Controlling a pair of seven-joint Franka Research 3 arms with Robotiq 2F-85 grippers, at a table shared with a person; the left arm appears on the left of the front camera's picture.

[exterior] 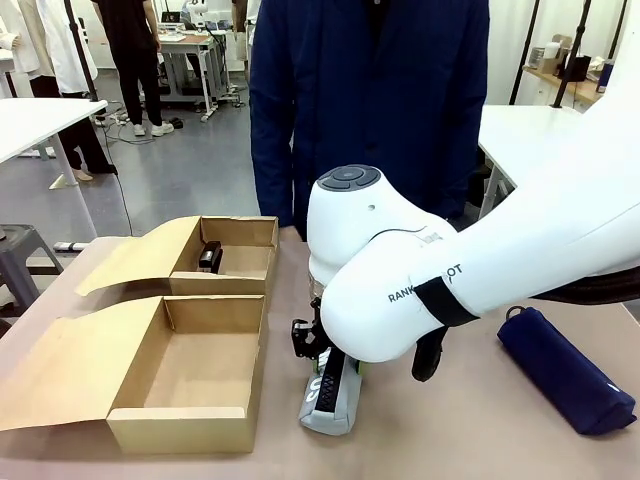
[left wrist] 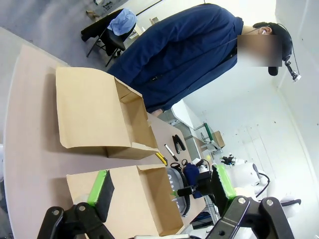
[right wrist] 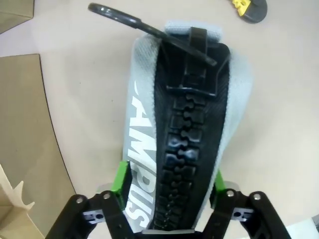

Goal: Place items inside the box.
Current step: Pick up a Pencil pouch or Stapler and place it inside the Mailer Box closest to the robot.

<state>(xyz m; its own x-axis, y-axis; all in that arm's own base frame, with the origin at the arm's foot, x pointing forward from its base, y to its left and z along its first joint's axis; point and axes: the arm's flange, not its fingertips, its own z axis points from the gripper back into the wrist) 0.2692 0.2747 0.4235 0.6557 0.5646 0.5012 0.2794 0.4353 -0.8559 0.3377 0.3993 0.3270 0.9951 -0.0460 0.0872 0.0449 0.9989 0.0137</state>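
Two open cardboard boxes sit at the left of the counter [exterior: 480, 430], flaps laid back so both load from above. The far box [exterior: 222, 284] already has a black clip-like item [exterior: 210, 257] in it, the near box [exterior: 180, 430] shows only bare cardboard floor. Left hand [left wrist: 162, 186] hovers by the near box, fingers wide, nothing between them; parked out of the way, I'd guess. Just right of the near box the grey pouch [exterior: 330, 400] lies flat on the counter, zipper [right wrist: 187, 129] up. Right hand [right wrist: 169, 181] is down on it, green pads [right wrist: 121, 177] pinching its long sides near one end, across the narrow span the fingers can straddle. Grip looks set, so a lift and carry left to a box reads as next. Navy pouch [exterior: 565, 370] lies far right, well apart.
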